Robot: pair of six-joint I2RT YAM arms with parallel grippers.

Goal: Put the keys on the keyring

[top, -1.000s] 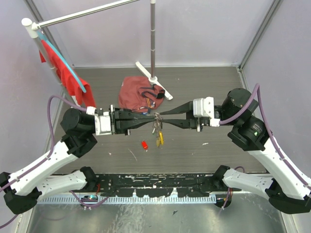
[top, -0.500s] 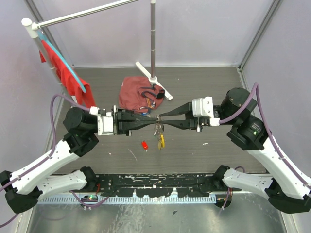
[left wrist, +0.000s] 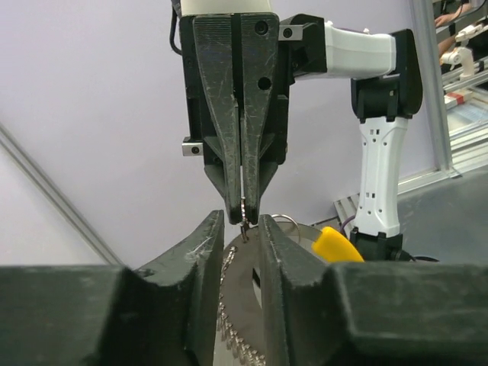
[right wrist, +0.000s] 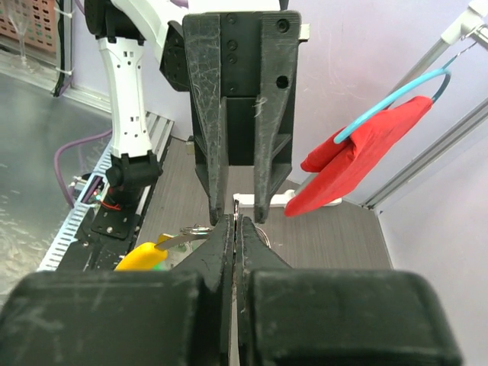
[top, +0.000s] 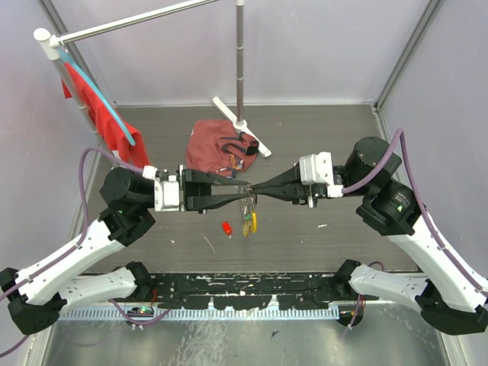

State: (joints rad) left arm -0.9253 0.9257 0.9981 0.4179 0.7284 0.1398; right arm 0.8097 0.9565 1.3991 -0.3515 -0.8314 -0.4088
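Near the pole stand (top: pixel 240 122), both arms reach level, tips meeting: right gripper (right wrist: pixel 235 225) pinches keyring (left wrist: pixel 245 232), left gripper (left wrist: pixel 241 229) narrowly parted around keys (top: pixel 248 218).

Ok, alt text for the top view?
The left gripper and right gripper meet tip to tip over the table, keys hanging beneath them, one yellow-headed. A maroon cap and pole stand sit behind; red cloth hangs at left.

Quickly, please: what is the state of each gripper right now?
Left gripper: fingers apart around a key; whether it really grips cannot be told.
Right gripper: closed, pinching the keyring wire.
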